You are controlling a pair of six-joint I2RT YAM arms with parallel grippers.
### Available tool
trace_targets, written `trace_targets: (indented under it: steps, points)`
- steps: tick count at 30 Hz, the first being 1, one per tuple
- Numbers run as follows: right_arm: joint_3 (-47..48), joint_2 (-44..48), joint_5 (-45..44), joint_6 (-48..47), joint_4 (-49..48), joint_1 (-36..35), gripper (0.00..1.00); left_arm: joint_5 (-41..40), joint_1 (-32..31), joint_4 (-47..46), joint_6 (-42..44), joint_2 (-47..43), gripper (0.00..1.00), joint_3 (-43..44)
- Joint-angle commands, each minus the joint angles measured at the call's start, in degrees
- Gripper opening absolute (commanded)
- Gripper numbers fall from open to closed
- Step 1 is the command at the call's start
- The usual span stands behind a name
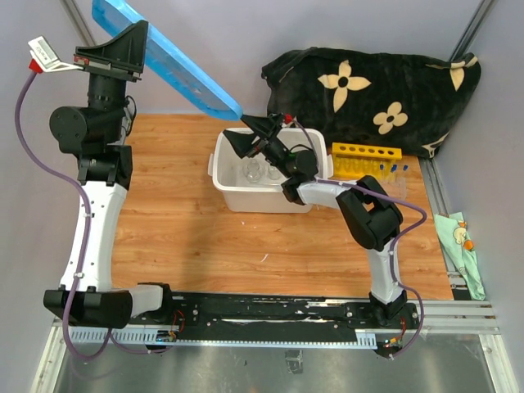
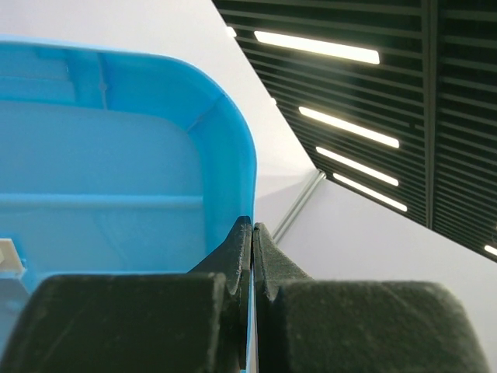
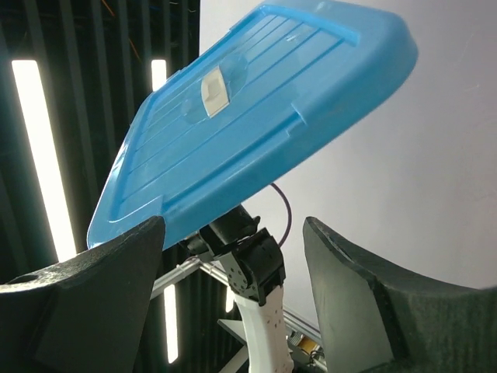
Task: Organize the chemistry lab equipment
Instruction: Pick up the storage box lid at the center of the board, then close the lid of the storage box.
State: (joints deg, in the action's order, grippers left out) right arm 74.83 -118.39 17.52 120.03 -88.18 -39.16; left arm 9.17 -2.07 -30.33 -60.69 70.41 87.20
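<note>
Wooden tabletop (image 1: 180, 213) filled the overhead view, boxed in by grey walls (image 1: 213, 33), with both arm bases at 6 o'clock. Near the middle of the board, slightly toward 1 o'clock, stood a white plastic tub (image 1: 228, 187) with its top uncovered, and the small glass beakers (image 1: 254, 169) stood upright inside it. The right gripper (image 1: 255, 135) hung over the tub's 12 o'clock rim with its jaws spread wide and nothing between them; its own camera looked upward between the two fingers (image 3: 101, 287) at the underside of a blue lid (image 1: 192, 82). That lid was held high in the air toward 11 o'clock, tilted, its lower corner reaching toward the tub without touching it. The left gripper (image 1: 135, 49) was clamped tight on the lid's edge, the fingertips pinching the thin rim in the left wrist view. At 2 o'clock from the tub, just beside it, sat the yellow holed tube rack (image 1: 366, 155). The blue-capped clear tubes (image 1: 393, 170) stood upright close to it at its 4 o'clock side, apparently in a clear plastic rack (image 1: 399, 187) whose outline was hard to make out. A black flowered cloth (image 1: 368, 86) lay bunched against the far wall at 1 o'clock, and a small patterned rag (image 1: 458, 241) lay off the board at 3 o'clock.
</note>
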Motion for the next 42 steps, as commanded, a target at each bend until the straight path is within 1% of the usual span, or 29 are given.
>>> trace_targets:
  steps: [1,6,7,12,16,18,22,25,27,29,32,33,38,39,42]
  points:
    - [1.28,3.09,1.99,14.61,-2.98,-0.80,0.73,0.61,-0.22,-2.87,0.18,-1.16,0.00,0.48]
    - [-4.36,4.49,1.32,14.36,-2.98,0.45,0.72,0.48,-0.22,-4.87,-1.05,-2.54,0.00,-3.26]
    - [-4.69,6.31,1.34,14.42,-3.04,0.48,0.73,0.30,-0.22,-5.13,-1.28,-2.69,0.00,-3.88]
    - [0.07,5.22,1.17,15.34,-3.05,-0.09,0.75,0.37,-0.22,-6.36,-2.35,-2.91,0.00,-5.84]
    - [2.54,5.23,1.32,14.75,-2.82,0.13,0.74,0.55,-0.23,-7.29,-3.16,-2.95,0.00,-7.05]
    - [1.61,6.30,2.83,13.28,-2.71,0.46,0.74,0.46,-0.22,-7.29,-3.05,-3.06,0.00,-7.62]
    - [-2.34,7.91,2.73,12.94,-2.86,0.83,0.75,0.83,-0.22,-7.48,-3.38,-3.26,0.00,-8.18]
    - [-2.28,8.80,3.93,11.99,-2.85,0.93,0.74,0.64,-0.22,-7.48,-3.20,-3.19,0.00,-8.65]
    - [-1.72,9.00,3.69,11.72,-2.83,0.99,0.73,1.09,-0.22,-7.55,-3.74,-3.21,0.00,-9.07]
    - [-0.91,8.21,3.06,11.93,-2.87,1.01,0.66,1.53,-0.22,-7.55,-3.96,-3.49,0.00,-9.51]
    - [-0.22,7.42,2.42,12.03,-2.78,1.03,0.43,1.31,-0.22,-7.47,-3.85,-4.38,0.00,-10.46]
    - [-0.33,7.46,2.17,11.91,-2.78,1.14,0.38,1.28,-0.22,-7.47,-3.83,-4.60,0.00,-10.71]
    - [-2.20,8.80,2.01,10.79,-2.74,1.80,0.29,1.42,-0.22,-7.11,-4.02,-6.52,0.00,-12.92]
    - [-2.94,9.24,1.99,10.31,-2.71,2.18,0.24,1.08,-0.22,-6.66,-3.80,-7.56,0.00,-13.65]
    - [-5.22,11.39,2.55,8.21,-2.70,3.72,0.02,0.13,-0.22,-4.90,-2.59,-10.26,0.00,-16.30]
